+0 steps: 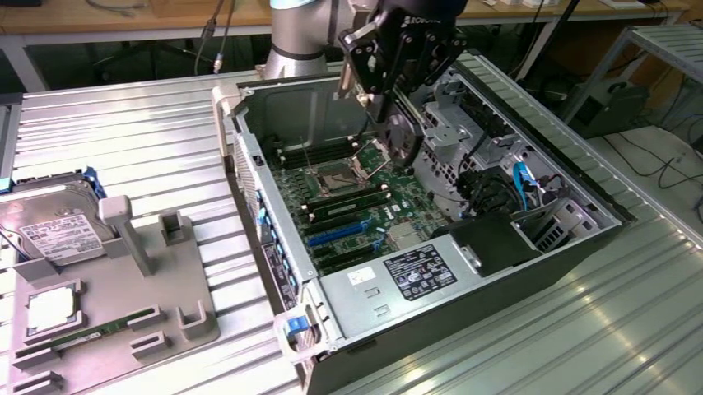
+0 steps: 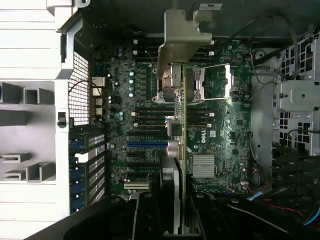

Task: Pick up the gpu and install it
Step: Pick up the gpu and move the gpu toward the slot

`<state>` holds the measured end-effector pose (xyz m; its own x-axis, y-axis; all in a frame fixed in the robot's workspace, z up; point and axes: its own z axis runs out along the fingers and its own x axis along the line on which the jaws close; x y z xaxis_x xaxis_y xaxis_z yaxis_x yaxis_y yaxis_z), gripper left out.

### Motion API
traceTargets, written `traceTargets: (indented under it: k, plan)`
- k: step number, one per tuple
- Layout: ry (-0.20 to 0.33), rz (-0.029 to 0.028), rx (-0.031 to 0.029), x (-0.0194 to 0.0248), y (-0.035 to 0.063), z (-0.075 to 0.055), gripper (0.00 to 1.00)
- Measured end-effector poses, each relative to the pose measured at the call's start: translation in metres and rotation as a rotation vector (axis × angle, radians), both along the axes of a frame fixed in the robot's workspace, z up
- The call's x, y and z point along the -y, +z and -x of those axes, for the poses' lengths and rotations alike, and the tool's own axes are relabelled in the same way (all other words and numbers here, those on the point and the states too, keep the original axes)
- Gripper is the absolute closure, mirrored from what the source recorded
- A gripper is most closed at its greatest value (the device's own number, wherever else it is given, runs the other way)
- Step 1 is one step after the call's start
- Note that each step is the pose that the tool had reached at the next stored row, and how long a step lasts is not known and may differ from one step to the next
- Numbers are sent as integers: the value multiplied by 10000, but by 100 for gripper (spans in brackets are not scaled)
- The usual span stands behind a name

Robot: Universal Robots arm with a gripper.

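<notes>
The gpu (image 1: 401, 140) is a thin black card with a pale metal bracket (image 2: 182, 40) at one end. It hangs on edge above the motherboard (image 1: 351, 197) inside the open computer case (image 1: 250, 156). My gripper (image 1: 396, 95) is shut on its upper edge. In the wrist view the gpu (image 2: 183, 125) runs edge-on away from my gripper (image 2: 175, 202), over the processor socket and memory slots. The blue expansion slots (image 2: 147, 145) lie beside and below it. The card is clear of the board.
A grey fixture tray (image 1: 165, 304) at the exterior view's left carries a silver hard drive (image 1: 49, 222), a green memory stick (image 1: 94, 333) and a processor chip (image 1: 49, 309). Drive cages and cables (image 1: 516, 189) crowd the case's far side, with the power supply (image 1: 423, 271) at its near end.
</notes>
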<state>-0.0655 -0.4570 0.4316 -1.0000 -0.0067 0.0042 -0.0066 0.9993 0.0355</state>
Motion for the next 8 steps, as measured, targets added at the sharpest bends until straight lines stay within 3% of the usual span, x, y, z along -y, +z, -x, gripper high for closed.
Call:
traceTargets:
  k: [8]
  plan:
    - [1,-1,0,0,-2,-87,72]
